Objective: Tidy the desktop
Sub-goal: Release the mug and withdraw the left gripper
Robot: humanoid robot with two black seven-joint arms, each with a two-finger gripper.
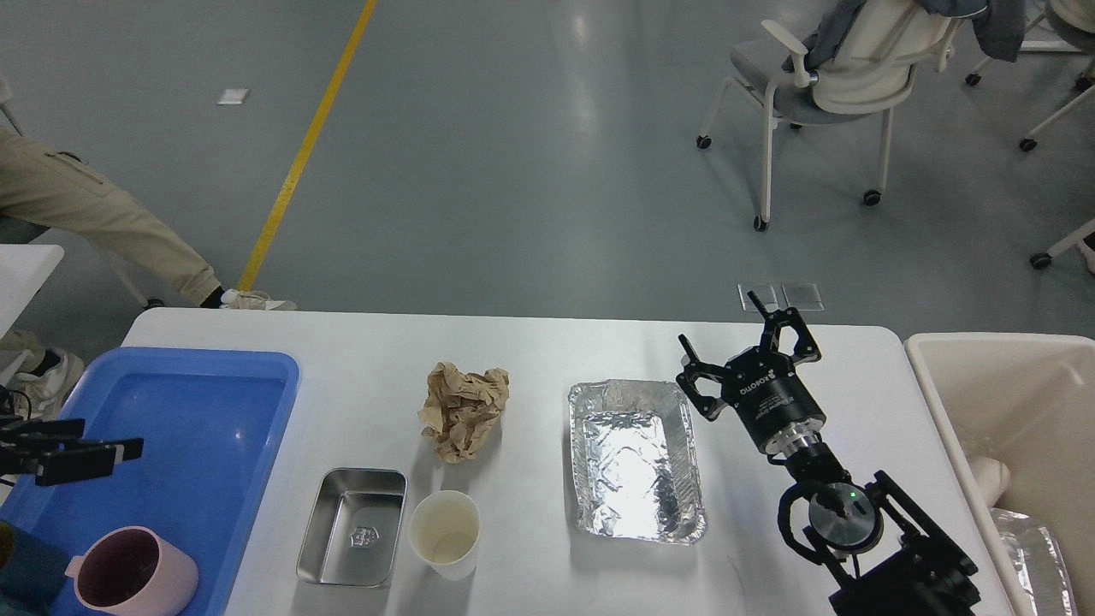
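Observation:
The white desktop [530,346] carries a crumpled brown paper ball [462,409], a small steel tray [352,526], a white paper cup [443,532] and an empty foil tray [635,462]. A pink cup [128,571] stands upright in the near corner of the blue tray [197,428]. My left gripper [109,435] is open and empty above the tray's left side, just beyond the cup. My right gripper [720,325] is open and empty, above the desktop just right of the foil tray's far end.
A beige bin [984,359] stands off the desktop's right end, with a foil piece [1039,556] and a white object [988,475] inside. Chairs [821,85] and a seated person's leg [94,222] are on the floor beyond the desktop.

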